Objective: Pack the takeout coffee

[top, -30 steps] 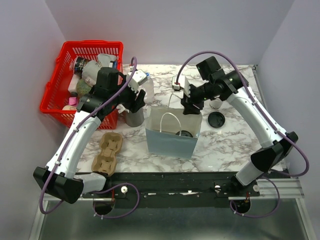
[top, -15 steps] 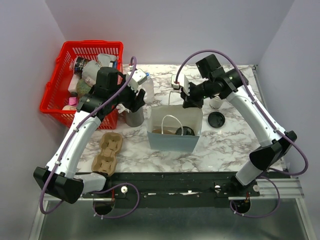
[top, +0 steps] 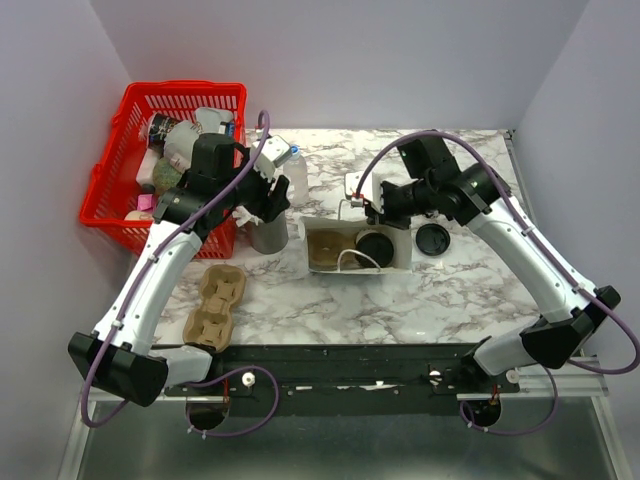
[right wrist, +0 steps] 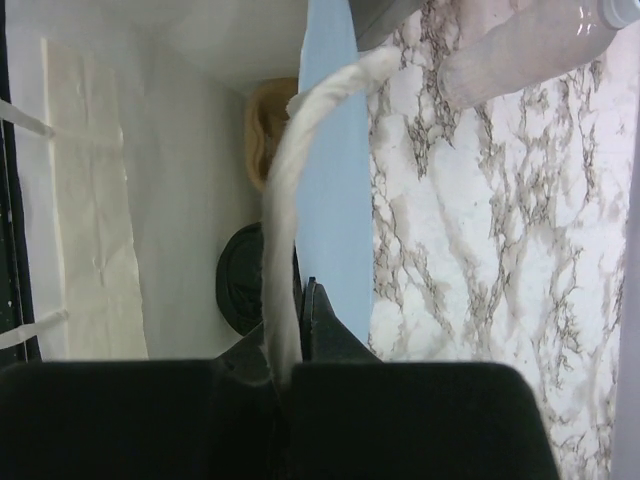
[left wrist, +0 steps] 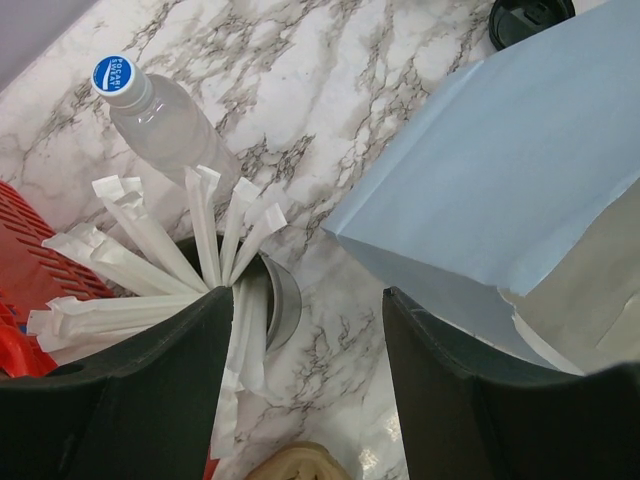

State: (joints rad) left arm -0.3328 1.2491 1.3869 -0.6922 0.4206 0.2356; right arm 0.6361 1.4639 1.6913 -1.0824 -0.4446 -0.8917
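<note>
Blue paper bag (top: 357,245) stands open mid-table w/ one takeout coffee (top: 374,246) inside, black lid up, next to a brown pulp carrier (top: 328,250) that takes up the other half of the bag. We see the right gripper (right wrist: 290,365) pinched tight on the bag's rope handle (right wrist: 285,200). The left gripper (left wrist: 305,330) hangs w/ jaws apart, holding nothing, over the grey straw cup (left wrist: 282,305).

Risks, as we judge them: the bag is held by one handle only, so a sideways pull could tip it & topple the coffee, or spill it if the lid isn't seated. We can't tell whether the cup sits in a carrier well or just beside it. Thin paper may also tear at the handle. Left fingers are close to the straws (left wrist: 150,240) & the water bottle (left wrist: 160,115), so a careless descent could knock either over.

Other containers: red basket (top: 130,130) at far left is heaped w/ mixed items, too jumbled to name. A 2nd pulp carrier (top: 214,305) lies on the marble table (top: 470,290) w/ nothing in its wells. A loose black lid (top: 434,239) lies just right of the bag; we see no other cups, though the arm may hide some
</note>
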